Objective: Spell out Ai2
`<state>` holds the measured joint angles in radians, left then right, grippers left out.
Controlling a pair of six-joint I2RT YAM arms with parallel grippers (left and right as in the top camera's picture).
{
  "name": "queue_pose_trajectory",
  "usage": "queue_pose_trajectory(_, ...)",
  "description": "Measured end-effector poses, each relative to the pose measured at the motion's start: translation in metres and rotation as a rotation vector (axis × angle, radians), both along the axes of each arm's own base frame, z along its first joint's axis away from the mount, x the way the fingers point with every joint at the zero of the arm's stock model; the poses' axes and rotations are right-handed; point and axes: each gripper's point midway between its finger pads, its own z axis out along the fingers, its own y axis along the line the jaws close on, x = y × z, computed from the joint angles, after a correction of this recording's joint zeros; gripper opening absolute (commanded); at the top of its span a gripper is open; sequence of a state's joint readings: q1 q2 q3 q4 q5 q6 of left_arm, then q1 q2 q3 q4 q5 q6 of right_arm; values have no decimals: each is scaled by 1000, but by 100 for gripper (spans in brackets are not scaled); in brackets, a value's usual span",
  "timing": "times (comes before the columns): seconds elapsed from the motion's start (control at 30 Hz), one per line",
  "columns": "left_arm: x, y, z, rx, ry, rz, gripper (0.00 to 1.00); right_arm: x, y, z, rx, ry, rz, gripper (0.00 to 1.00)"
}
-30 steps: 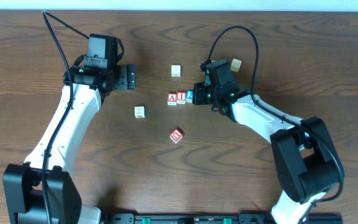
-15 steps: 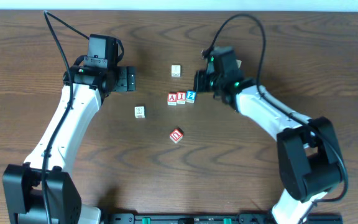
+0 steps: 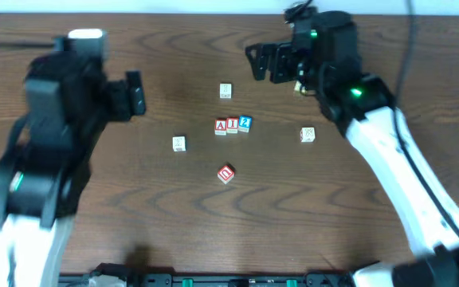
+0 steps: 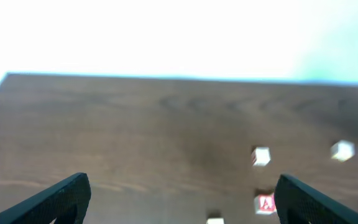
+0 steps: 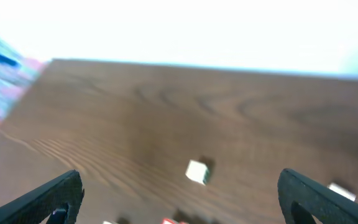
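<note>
The left claw (image 3: 136,94) is on the left side, high above the table (image 3: 94,207). In its own camera, the left claw (image 4: 180,191) is open wide with nothing between its fingers. It holds nothing.

Next comes a left pale block (image 3: 179,143), lying by itself. A top pale block (image 3: 225,91) sits a bit farther back.

In the middle is the word. The A block (image 3: 221,126), the i block (image 3: 232,125) and the 2 block (image 3: 245,122) stand side by side, so close they seem to touch. The 2 block sits a tiny bit higher than the other two. They read A, i, 2, left to right. A red block (image 3: 226,173) lies alone below the row, tipped at an angle.

To the right is a right pale block (image 3: 307,135), well apart from the row. The right claw (image 3: 255,64) is up near the back edge, away from the word. It is wide open too, and it is empty.

I think the spelling is done. The next move is easy: keep both claws away so that no block gets bumped. Maybe nudge the 2 block level.
</note>
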<state>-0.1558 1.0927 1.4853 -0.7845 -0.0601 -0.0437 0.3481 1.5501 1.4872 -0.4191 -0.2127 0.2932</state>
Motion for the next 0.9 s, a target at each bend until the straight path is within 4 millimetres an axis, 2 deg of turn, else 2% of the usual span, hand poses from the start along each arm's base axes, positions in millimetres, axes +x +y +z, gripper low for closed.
queue_pose_trajectory(0.1, -36, 6, 34, -18, -116, 0, 95, -13, -5, 33, 29, -66, -2, 99)
queue_pose_trajectory(0.2, -82, 13, 65, -38, -242, 0, 96, -20, -7, 47, 43, -95, -4, 99)
queue_pose_trajectory(0.37, -134, 21, 93, -61, -389, 1, 95, -24, -9, 37, 28, -52, -4, 99)
queue_pose_trajectory(0.47, -152, 24, 100, -68, -435, 3, 95, -30, -11, 24, 7, 5, -5, 99)
queue_pose_trajectory(0.57, -157, 25, 102, -69, -449, 4, 95, -37, -14, 11, -14, 63, -6, 99)
queue_pose_trajectory(0.63, -158, 27, 99, -65, -438, 12, 95, -41, -15, 2, -28, 101, -7, 99)
queue_pose_trajectory(0.7, -161, 35, 72, -31, -327, 53, 95, -47, -17, -6, -43, 140, -7, 99)
queue_pose_trajectory(0.77, -170, 42, 33, 12, -167, 80, 95, -51, -19, -12, -52, 166, -7, 99)
queue_pose_trajectory(0.9, -182, 53, -13, 56, -10, 137, 96, -56, -21, -19, -65, 205, -8, 99)
